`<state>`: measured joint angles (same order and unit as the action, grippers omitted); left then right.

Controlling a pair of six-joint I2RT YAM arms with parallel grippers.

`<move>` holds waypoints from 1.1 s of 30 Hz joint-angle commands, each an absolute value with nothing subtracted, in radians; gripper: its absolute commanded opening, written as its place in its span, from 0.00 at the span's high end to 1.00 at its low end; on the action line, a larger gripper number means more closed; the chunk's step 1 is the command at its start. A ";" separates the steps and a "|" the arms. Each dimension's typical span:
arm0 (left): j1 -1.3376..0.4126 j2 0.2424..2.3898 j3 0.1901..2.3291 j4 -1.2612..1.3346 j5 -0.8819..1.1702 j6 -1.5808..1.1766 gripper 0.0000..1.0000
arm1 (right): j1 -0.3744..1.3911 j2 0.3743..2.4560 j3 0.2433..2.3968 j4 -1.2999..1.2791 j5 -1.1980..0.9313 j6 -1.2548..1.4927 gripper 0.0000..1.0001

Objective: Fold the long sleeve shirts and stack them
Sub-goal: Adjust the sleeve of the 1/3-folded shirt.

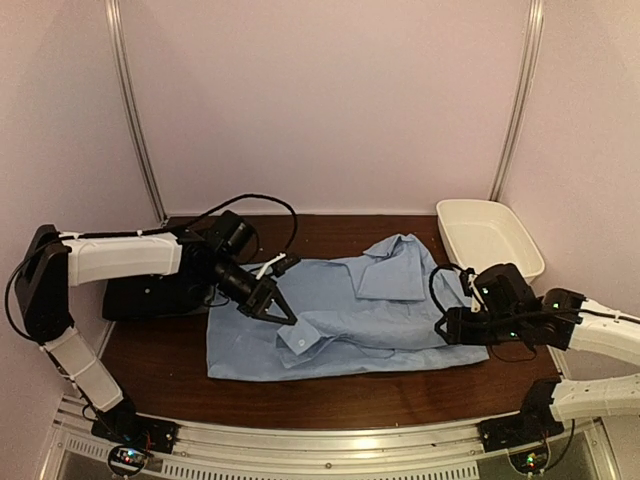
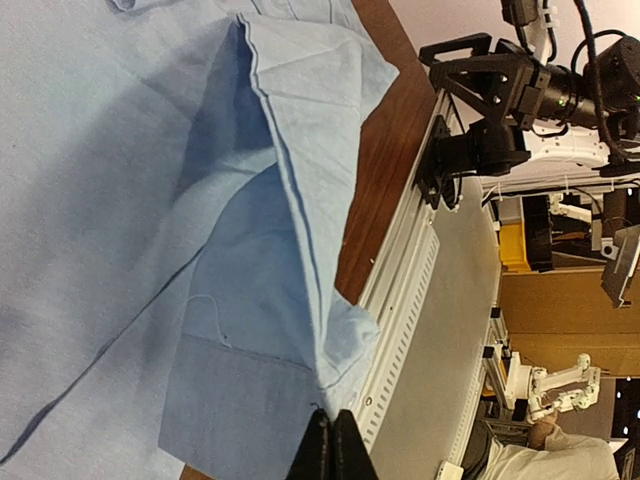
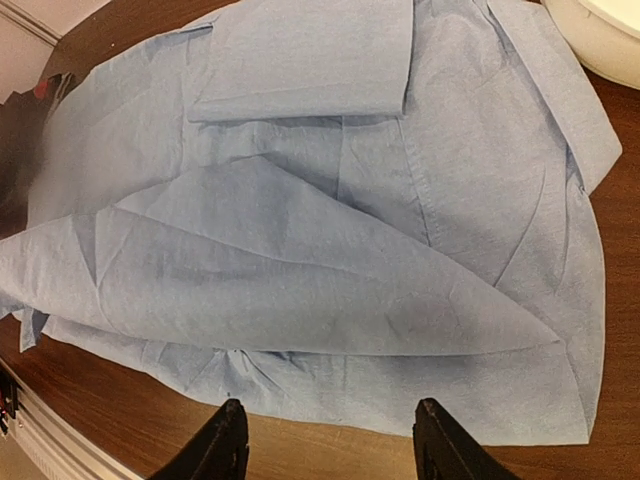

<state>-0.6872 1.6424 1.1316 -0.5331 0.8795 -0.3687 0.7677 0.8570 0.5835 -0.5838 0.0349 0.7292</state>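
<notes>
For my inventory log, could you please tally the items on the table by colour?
Light blue: 1, the light blue shirt
Black: 1, the black shirt
White: 1, the white tub
Total: 3

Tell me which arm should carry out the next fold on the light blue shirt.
Left. The left gripper is shut mid-shirt, seemingly pinching a raised fold of the light blue shirt. The right gripper is open at the shirt's right edge, holding nothing.
</notes>
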 commanded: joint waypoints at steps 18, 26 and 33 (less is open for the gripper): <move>-0.518 1.710 1.010 -0.464 0.970 -0.394 0.92 | 0.770 1.108 0.607 -0.455 0.067 0.650 0.41; -0.514 1.748 0.966 -0.329 0.971 -0.412 0.57 | 0.761 1.199 0.598 -0.432 0.107 0.641 0.41; -0.515 1.651 0.848 -0.175 0.907 -0.423 0.35 | 0.755 1.230 0.604 -0.409 0.092 0.631 0.41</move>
<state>-0.5224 1.7237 0.8986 -0.3134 0.9382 -0.4191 0.7612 1.2194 0.6048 -0.4419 0.0727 0.6487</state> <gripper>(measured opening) 0.620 0.591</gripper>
